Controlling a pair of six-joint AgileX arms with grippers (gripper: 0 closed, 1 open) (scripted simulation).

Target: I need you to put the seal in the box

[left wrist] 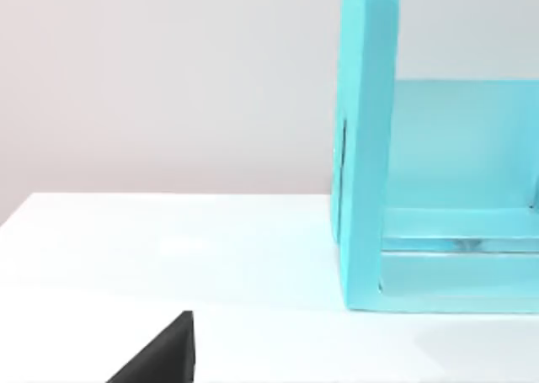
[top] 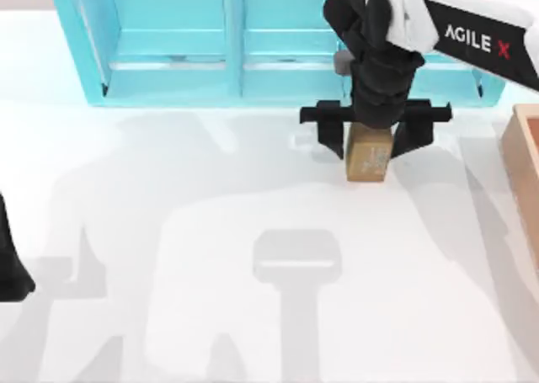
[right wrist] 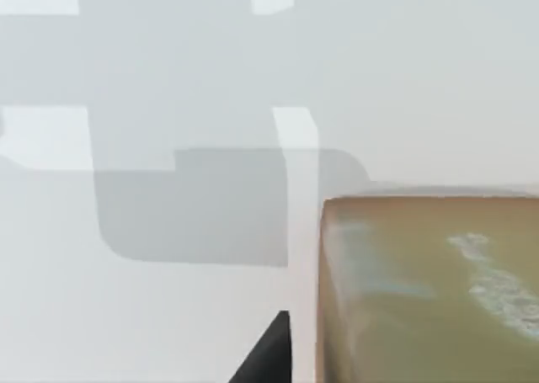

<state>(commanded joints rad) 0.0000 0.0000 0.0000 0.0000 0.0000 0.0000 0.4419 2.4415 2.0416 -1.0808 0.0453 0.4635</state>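
The right arm reaches in from the top view's right; its right gripper (top: 368,139) hangs over the seal (top: 368,158), fingers spread wide, one dark finger (top: 331,134) on each side of the block; the fingers appear not to press the block's sides, though the arm's own bulk hides the contact line, so this is a judgement only. The seal stands on the bench (top: 210,231), just in front of the blue cabinet (top: 168,46), and well apart from the box (top: 524,160), whose tan wall and reddish inside show at the right edge of the top view. In the right wrist view the seal (right wrist: 429,290) sits close beneath the camera, pale markings on its near face, with a dark finger tip (right wrist: 268,353) beside it.

The left arm is parked at the left edge of the bench; the state of its left gripper (top: 10,269) cannot be told.

Progress: approach and alignment are done; the grasp is not yet closed. Remaining: close on the seal; lift it; carry it rightward over the box wall; lower and release it inside.
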